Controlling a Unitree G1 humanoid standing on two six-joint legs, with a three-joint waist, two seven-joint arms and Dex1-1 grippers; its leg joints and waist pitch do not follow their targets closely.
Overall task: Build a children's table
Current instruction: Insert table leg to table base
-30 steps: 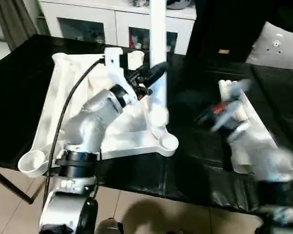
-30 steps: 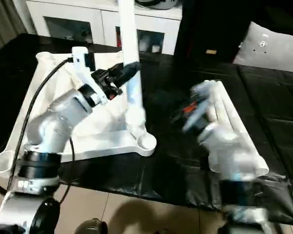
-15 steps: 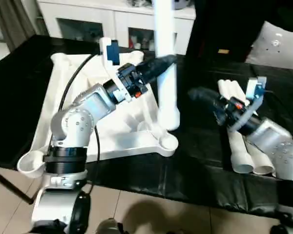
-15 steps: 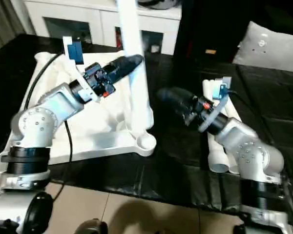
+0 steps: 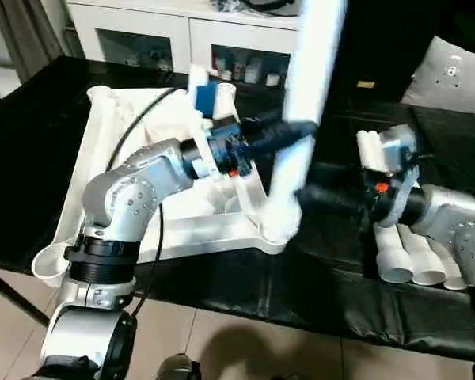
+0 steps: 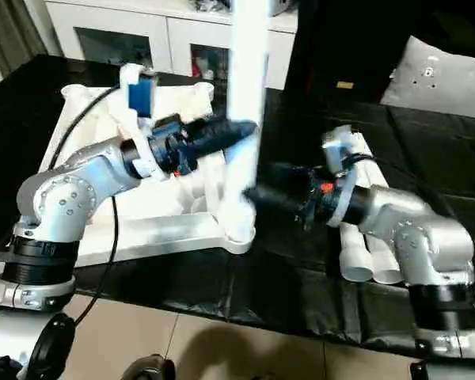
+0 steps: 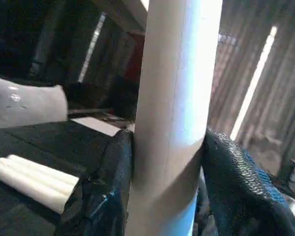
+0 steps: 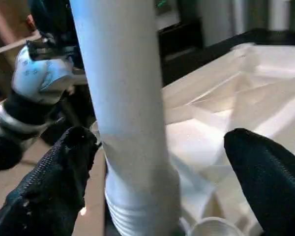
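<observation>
A white tapered leg (image 5: 301,119) stands nearly upright, leaning right, its threaded lower end at the near right corner socket (image 6: 236,229) of the ribbed white top (image 5: 127,174) lying upside down on the black counter (image 5: 32,158). The left gripper (image 7: 167,162) grasps it. The right gripper (image 8: 172,162) is released, its fingers (image 8: 54,172) straddling the leg without touching. The left wrist view shows spare legs (image 7: 29,179) lying at the left of the picture.

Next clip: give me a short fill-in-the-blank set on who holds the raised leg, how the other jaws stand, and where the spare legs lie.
1. The raised leg is clamped by the ____ gripper.
2. The right gripper has its jaws ____ on either side of that leg, not closed on it.
3. The leg's lower end is over a corner socket of the ____ tabletop.
4. The spare legs lie on the black table at the robot's ____ side.

Missing words: left; open; white; right
</observation>
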